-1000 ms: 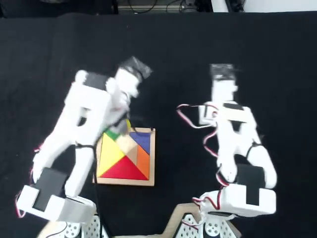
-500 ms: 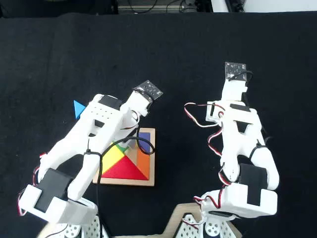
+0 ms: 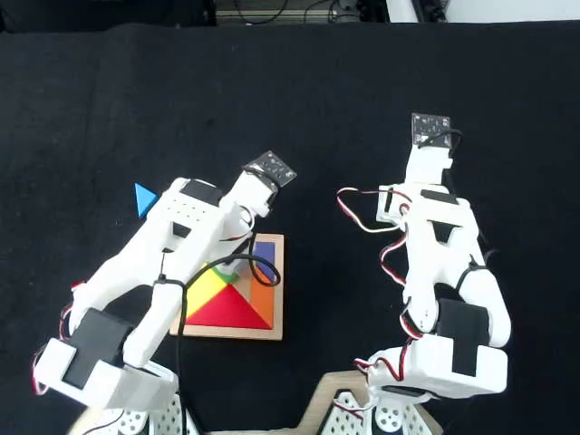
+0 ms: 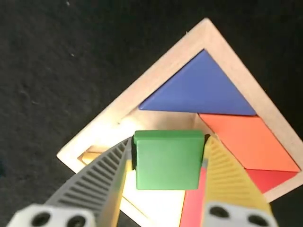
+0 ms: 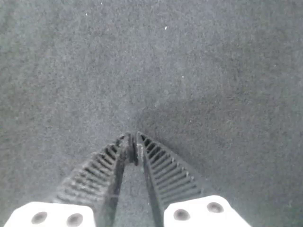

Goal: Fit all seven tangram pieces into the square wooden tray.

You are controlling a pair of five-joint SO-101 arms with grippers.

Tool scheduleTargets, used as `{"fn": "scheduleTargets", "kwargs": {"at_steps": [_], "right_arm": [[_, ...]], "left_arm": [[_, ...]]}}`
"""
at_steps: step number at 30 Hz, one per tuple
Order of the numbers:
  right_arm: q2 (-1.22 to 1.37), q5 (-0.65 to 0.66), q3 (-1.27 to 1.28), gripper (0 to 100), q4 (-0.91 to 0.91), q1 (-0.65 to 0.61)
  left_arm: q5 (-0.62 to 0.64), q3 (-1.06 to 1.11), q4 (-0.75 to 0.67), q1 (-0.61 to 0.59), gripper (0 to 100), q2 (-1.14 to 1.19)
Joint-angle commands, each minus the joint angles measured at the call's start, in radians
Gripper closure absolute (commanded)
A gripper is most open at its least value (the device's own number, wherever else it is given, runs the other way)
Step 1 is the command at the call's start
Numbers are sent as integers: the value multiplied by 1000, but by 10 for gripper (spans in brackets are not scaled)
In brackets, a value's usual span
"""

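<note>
The square wooden tray (image 3: 231,333) lies near the table's front, between the arms. In it are a blue triangle (image 4: 201,87), an orange piece (image 4: 246,142), a red triangle (image 3: 231,311) and a yellow triangle (image 3: 201,288). My left gripper (image 4: 168,141) hangs over the tray's far part, opening around a green square (image 4: 165,163) just above the tray (image 4: 227,42). A small blue triangle (image 3: 143,198) lies loose on the cloth, left of the tray. My right gripper (image 5: 131,142) is shut and holds nothing, low over bare cloth to the right.
Black cloth covers the whole table. The left arm (image 3: 172,254) hides the tray's left and far parts from above. The right arm (image 3: 435,236) stands well right of the tray. Both arm bases sit at the front edge.
The left arm swung right and down over the tray with the green square, uncovering the small blue triangle on the cloth. The right arm shifted slightly right, then kept still.
</note>
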Motion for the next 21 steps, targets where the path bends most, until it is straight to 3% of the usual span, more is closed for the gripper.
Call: {"fn": "scheduleTargets", "kwargs": {"at_steps": [1,9,14,21], "right_arm": [[-33,-2,-50,988,-15,-14],[-31,-2,-50,987,-15,-15],[-31,-2,-50,987,-15,-15],[-31,0,-45,987,-17,-15]], "left_arm": [[-2,-5,-12,10,758,-38],[-9,-5,-12,10,673,-38],[-40,-51,-3,-10,679,-51],[-126,-189,8,-232,679,-51]]}}
